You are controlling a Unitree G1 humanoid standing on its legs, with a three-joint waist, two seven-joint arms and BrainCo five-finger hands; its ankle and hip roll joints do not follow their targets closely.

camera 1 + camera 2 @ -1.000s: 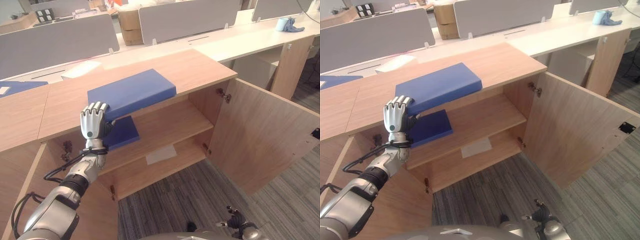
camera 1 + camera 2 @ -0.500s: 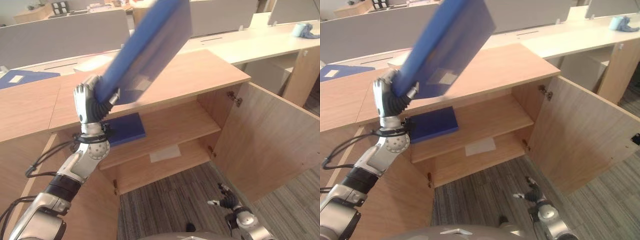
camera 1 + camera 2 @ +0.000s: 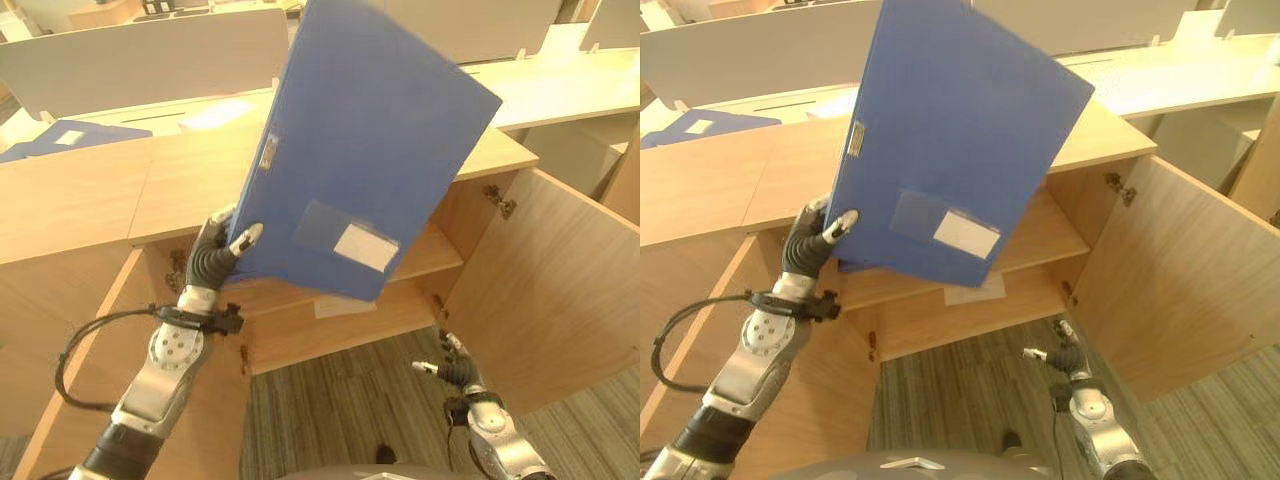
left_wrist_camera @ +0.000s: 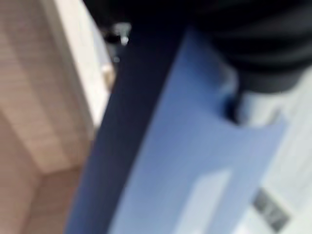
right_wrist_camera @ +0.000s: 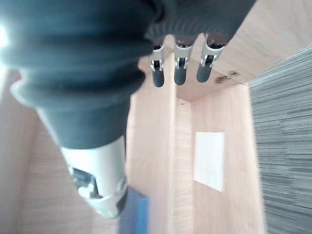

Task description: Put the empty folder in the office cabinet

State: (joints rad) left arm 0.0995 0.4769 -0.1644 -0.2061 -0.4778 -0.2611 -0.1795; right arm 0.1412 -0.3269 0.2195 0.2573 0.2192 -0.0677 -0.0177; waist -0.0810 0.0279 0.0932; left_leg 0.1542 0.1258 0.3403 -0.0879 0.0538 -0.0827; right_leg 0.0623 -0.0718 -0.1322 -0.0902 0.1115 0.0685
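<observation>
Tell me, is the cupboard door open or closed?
Open. The door is swung out to the side, so you can see the shelf inside. The left hand holds the blue folder up in front of it.

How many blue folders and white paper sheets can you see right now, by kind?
Blue folders: 3 – the lifted folder in the left hand, a folder on the cabinet shelf, a folder on the far desk.
White paper sheets: 1 – sheet on the lower shelf.
Total: 4.
</observation>
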